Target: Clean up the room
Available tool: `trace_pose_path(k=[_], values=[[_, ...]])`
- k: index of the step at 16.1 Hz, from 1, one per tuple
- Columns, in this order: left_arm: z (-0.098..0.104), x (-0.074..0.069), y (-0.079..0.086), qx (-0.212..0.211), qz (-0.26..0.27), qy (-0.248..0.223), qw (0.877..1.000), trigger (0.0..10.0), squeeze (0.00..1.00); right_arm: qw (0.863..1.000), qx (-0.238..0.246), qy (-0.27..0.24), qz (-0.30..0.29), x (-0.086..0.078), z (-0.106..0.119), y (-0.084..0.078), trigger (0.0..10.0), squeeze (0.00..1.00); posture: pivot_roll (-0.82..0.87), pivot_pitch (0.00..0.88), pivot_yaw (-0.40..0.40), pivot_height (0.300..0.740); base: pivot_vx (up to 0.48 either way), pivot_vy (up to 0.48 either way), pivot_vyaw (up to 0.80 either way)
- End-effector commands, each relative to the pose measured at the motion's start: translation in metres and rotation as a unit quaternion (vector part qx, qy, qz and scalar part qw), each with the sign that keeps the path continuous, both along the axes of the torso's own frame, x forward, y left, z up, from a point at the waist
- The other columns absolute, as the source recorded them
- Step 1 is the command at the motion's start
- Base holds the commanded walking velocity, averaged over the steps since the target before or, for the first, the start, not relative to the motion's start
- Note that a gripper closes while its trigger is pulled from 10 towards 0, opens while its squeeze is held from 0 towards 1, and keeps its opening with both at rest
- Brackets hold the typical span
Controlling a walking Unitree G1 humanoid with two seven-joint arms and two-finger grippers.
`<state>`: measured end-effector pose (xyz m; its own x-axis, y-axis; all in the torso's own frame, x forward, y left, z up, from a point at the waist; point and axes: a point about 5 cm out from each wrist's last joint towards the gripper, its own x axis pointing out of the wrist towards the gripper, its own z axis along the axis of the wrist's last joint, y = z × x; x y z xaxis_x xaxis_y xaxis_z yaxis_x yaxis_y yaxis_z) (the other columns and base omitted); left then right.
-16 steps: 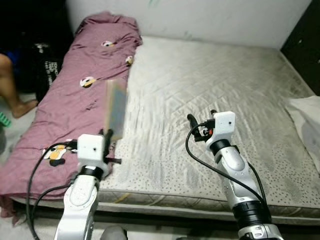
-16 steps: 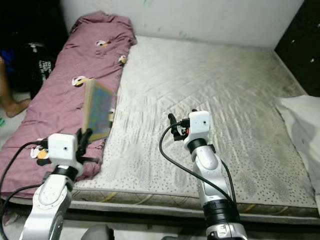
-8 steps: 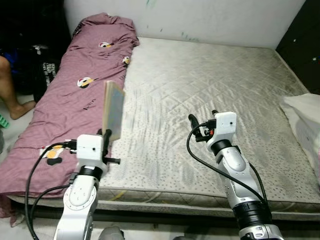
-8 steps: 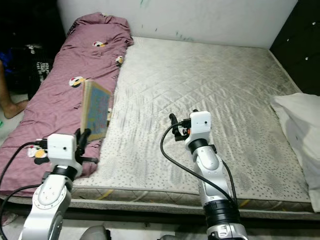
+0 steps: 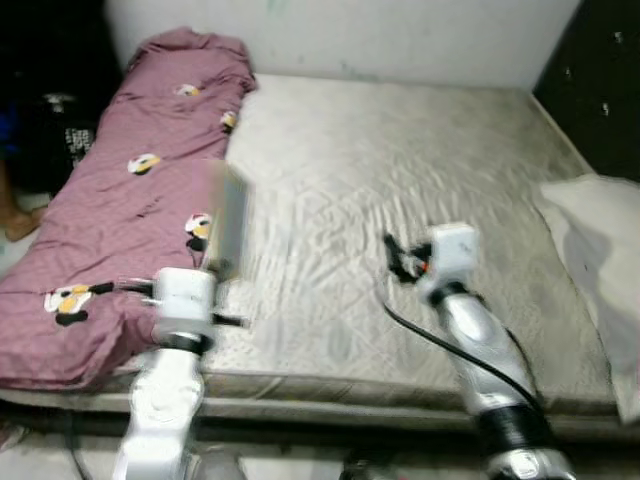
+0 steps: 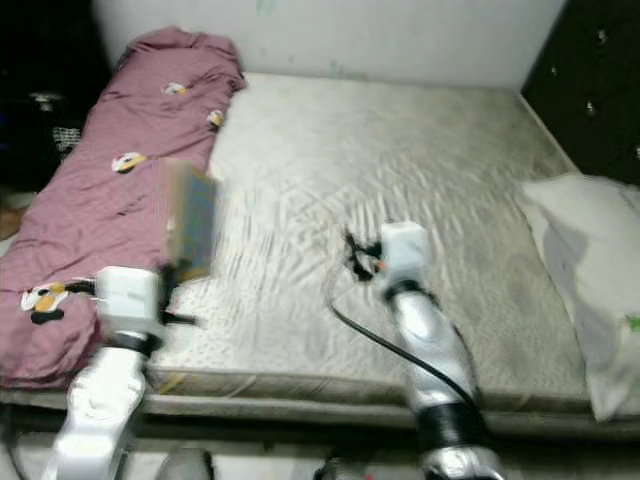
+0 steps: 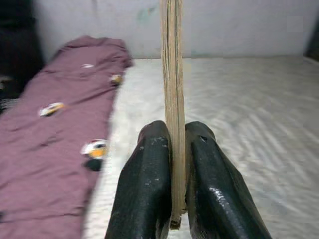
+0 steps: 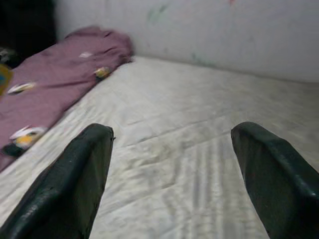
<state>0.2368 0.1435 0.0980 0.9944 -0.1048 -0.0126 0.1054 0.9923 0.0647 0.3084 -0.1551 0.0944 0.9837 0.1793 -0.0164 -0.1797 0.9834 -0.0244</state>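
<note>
My left gripper (image 5: 213,270) is shut on a thin book (image 5: 229,222), held upright on edge above the mattress's near left part. In the left wrist view both black fingers (image 7: 149,189) pinch the book (image 7: 172,89) at its lower edge. My right gripper (image 5: 392,255) hovers open over the middle of the bare grey mattress (image 5: 400,150), with nothing between its fingers (image 8: 79,169). A maroon blanket (image 5: 120,190) with cartoon prints lies along the mattress's left side.
A white pillow (image 5: 590,230) lies at the right edge of the mattress. A pale wall (image 5: 330,35) runs behind the bed. Dark furniture (image 5: 600,80) stands at the far right, and dark things (image 5: 50,110) sit on the floor at the left.
The camera has swung to the right, so more of the pillow shows and the picture is blurred. Both arms hold much the same pose, with the book still gripped.
</note>
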Motion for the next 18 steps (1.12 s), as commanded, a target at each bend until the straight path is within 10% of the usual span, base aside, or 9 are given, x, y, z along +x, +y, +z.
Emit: trace_pose_path(k=[1,18], values=[[0.0091,0.0029,0.0062,0.01,0.008,-0.023,1.0,10.0,0.0,1.0,0.004,-0.01,0.005,0.0024,0.0049,0.0051,10.0,0.0,0.07,0.041,-0.063,0.74,0.0,-0.345,0.0],[0.0129,0.0017,0.0046,-0.014,-0.004,-0.036,0.999,10.0,0.0,1.0,-0.007,-0.008,0.006,0.0022,0.0036,0.0052,10.0,0.0,0.07,0.05,-0.066,0.74,0.014,-0.202,0.0]])
